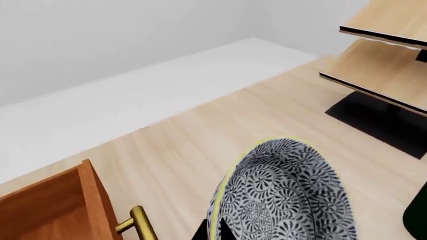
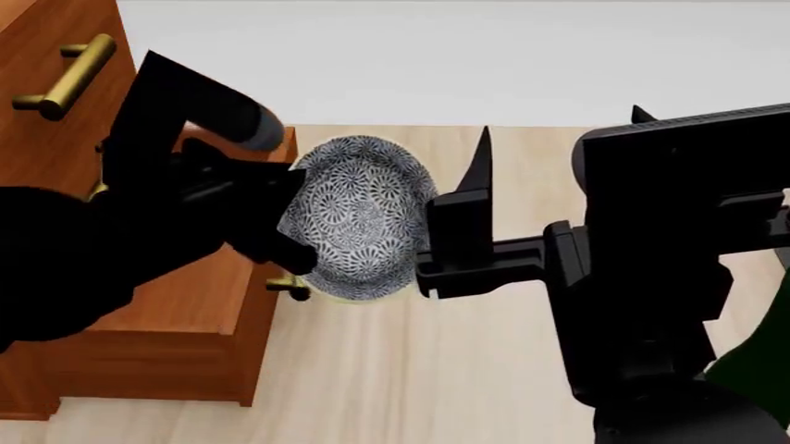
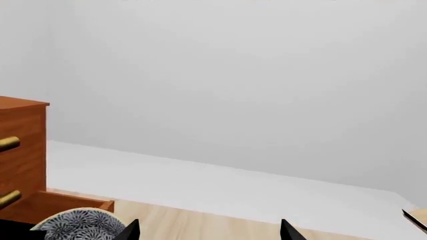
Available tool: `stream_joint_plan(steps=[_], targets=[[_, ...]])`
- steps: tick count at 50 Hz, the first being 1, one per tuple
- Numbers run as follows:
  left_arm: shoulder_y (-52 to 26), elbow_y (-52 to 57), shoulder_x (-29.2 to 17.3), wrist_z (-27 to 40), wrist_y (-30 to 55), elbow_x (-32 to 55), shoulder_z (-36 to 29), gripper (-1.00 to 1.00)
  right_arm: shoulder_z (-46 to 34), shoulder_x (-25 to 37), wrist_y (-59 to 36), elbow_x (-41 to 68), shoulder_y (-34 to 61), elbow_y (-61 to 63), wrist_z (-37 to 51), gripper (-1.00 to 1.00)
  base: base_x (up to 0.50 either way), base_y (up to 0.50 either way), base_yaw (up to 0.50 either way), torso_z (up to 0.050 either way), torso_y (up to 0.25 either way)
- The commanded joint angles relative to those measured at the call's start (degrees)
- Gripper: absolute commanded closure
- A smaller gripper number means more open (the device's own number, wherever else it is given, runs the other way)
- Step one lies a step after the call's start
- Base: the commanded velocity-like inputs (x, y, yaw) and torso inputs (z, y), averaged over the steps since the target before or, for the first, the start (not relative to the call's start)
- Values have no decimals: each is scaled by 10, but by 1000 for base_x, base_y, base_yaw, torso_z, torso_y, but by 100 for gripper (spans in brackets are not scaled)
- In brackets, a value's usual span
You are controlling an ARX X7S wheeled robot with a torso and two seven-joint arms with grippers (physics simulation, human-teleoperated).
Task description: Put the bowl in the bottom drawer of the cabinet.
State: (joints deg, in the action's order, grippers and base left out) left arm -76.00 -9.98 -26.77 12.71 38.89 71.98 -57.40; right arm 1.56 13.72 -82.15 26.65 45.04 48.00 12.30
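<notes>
The floor (image 2: pixel 494 370) is pale wood planks, and farther off it turns white and meets a plain white wall (image 3: pixel 233 75).

Close by, the left end effector (image 2: pixel 290 236) has hold of the bowl (image 2: pixel 358 217) by its rim. The bowl is tipped up on its side, so its blue-grey flower pattern faces us. It hangs in the air just beside the front of the bottom drawer (image 2: pixel 185 314), which is pulled out from the cabinet (image 2: pixel 50 120). The drawer's brass handle (image 1: pixel 137 225) sits right next to the bowl.

The right end effector (image 2: pixel 475 199) is on the bowl's other side, with its two pointed tips spread wide and nothing in them.

Farther away stands a pale wooden rack (image 1: pixel 387 65) on a black base, well apart from the bowl, with bare floor between.
</notes>
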Motion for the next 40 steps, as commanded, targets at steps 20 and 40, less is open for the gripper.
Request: stream_joint_plan(steps=[20, 40], targets=[[-51, 4, -18, 40, 39, -17, -3, 100, 1, 3, 34, 5, -23, -17, 3, -100, 0, 0, 0, 0, 1], [-88, -13, -24, 53, 70, -41, -20, 100, -11, 5, 57, 8, -26, -33, 4, -100, 0, 0, 0, 0, 0]])
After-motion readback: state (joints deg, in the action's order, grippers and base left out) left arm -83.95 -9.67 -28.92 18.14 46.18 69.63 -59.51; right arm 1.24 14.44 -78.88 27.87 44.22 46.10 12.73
